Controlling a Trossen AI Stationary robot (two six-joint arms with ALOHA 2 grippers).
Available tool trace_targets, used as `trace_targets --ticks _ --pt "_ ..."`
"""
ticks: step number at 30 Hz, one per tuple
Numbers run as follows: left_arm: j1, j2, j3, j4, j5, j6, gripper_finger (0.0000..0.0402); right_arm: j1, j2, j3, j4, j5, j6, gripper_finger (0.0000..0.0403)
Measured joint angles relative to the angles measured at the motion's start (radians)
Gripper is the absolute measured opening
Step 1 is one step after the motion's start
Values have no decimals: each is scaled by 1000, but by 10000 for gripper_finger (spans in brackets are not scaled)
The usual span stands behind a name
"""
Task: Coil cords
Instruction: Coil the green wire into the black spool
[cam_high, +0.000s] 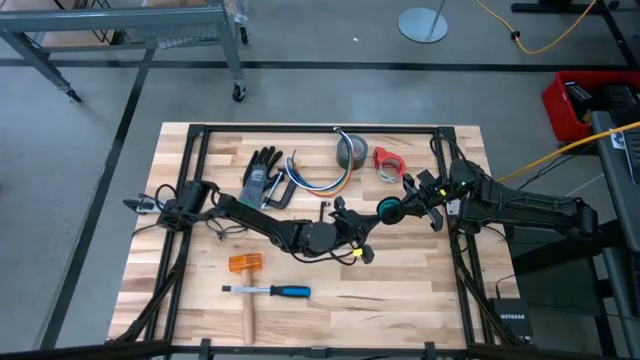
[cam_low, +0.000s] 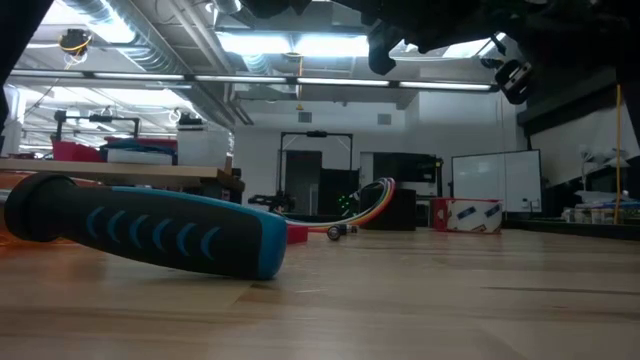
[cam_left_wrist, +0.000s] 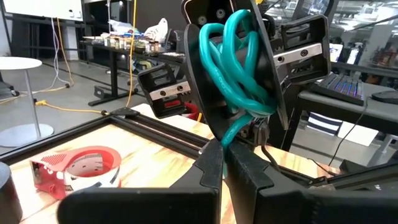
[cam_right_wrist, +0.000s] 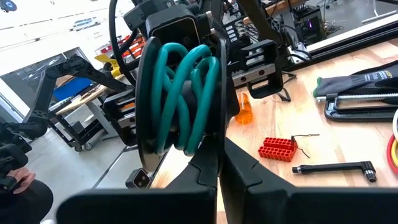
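Note:
A teal cord (cam_high: 388, 210), wound into a small coil, hangs above the middle of the table between my two grippers. My left gripper (cam_high: 373, 216) reaches it from the table's left and is shut on it. My right gripper (cam_high: 405, 206) comes from the right and is shut on the rim of the coil's black spool. A loose bundle of blue, orange, white and green cords (cam_high: 322, 181) lies curved on the table at the far side, beside a black glove (cam_high: 261, 175). In the low view the same bundle (cam_low: 368, 196) arches up from the tabletop. My left gripper pinches the lower strands of the teal coil (cam_left_wrist: 234, 132) between its two fingers (cam_left_wrist: 208, 167), which lie level and come from the table's left. The loops stand upright above the fingertips, clear of the table. My right gripper pinches the rim of the coil's black spool between its two fingers (cam_right_wrist: 239, 174), level, from the table's right. The loops rise above the fingertips, clear of the table.
A grey tape roll (cam_high: 350, 151) and a red tape ring (cam_high: 390, 163) lie at the far side. Beside the glove is a clamp (cam_high: 285, 190). A mallet (cam_high: 245, 266) and a blue-handled chisel (cam_high: 268, 291) lie near the front. A red bit holder (cam_right_wrist: 278, 149) is under the arms.

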Motion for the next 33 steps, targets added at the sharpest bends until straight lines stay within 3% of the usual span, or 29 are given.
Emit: trace_targets --ticks 14,26,29,33 --pt "5 0 0 -5 0 88 7 0 0 0 -14 -4 -2 3" --pt "18 0 1 12 16 23 134 1 1 -2 -17 -15 -3 3" --pt "17 0 1 26 20 48 134 1 0 -2 -15 -15 -3 3" --pt "16 0 1 34 26 84 95 1 1 -2 -15 -13 -4 3"
